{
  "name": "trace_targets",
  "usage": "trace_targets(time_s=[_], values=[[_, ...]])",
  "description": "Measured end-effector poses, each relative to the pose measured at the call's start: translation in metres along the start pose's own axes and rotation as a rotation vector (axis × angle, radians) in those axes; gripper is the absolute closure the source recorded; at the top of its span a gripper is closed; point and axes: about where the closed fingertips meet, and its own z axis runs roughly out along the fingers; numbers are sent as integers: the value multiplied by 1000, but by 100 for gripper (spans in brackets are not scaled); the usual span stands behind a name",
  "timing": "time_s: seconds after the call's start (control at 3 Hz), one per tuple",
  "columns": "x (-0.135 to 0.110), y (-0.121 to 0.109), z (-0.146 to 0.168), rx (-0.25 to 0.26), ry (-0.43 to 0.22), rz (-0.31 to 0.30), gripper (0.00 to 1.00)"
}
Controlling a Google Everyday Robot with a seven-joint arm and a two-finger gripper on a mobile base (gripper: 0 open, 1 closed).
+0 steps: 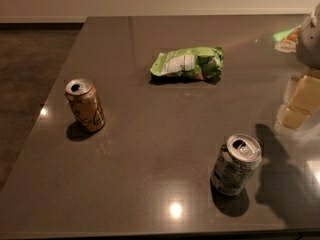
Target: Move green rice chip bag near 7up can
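Hand (311, 39) right edge | green rice chip bag (187, 62) central | 7up can (235, 165) front-right

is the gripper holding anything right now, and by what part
Nothing, as far as shows. The green rice chip bag lies free on the table, and the gripper sits at the right edge, apart from it.

Chip bag (187, 63) lies behind 7up can (235, 166), tool (311, 40) at right edge.
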Motion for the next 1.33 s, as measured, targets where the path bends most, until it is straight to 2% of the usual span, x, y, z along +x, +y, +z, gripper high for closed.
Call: trace_targets(time_s=[0.33, 0.67, 1.33], values=[[0, 0, 0, 0, 0, 0, 0], [-21, -23, 14, -1, -26, -23, 0], [-69, -82, 72, -3, -88, -61, 0]])
